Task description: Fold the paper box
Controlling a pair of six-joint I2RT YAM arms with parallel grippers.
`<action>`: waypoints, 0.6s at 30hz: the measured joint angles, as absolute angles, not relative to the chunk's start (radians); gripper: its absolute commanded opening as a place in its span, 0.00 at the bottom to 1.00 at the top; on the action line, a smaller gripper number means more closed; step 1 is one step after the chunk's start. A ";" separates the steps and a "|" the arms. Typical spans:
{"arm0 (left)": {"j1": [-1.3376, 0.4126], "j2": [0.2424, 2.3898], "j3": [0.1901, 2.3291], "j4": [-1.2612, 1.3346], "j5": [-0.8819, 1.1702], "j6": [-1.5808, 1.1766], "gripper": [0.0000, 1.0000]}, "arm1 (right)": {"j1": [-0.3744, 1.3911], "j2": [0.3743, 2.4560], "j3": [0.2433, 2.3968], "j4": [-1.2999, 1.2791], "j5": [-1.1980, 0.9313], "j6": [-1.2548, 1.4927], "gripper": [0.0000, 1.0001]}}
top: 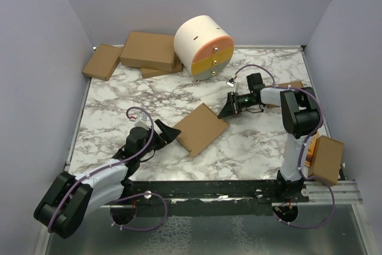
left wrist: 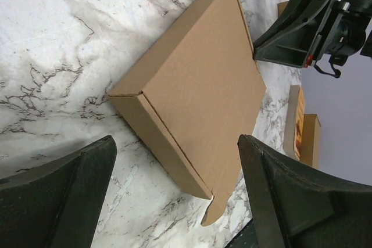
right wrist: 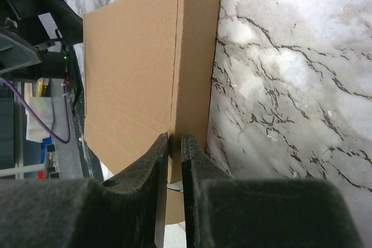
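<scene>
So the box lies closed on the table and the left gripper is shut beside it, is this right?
Not quite. The left gripper is open, not shut: the left wrist view shows its fingers standing wide apart. The rest is right: the box lies closed on the table, beside that gripper.

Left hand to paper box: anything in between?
Nothing visible. The left hand is open, and the paper box lies flat on the marble table with its near edge between that hand's fingers.
</scene>
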State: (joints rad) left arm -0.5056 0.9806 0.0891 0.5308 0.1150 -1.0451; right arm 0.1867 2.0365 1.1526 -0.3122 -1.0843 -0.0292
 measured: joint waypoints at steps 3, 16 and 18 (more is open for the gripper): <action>-0.506 0.990 0.083 0.556 0.115 -1.073 0.89 | 0.186 2.039 1.153 -0.310 -1.087 -0.025 0.13; -0.506 1.089 0.039 0.704 0.088 -1.192 0.89 | 0.175 2.051 1.153 -0.302 -1.102 0.001 0.11; -0.506 1.111 0.039 0.730 0.080 -1.201 0.89 | 0.175 2.053 1.153 -0.301 -1.105 0.003 0.11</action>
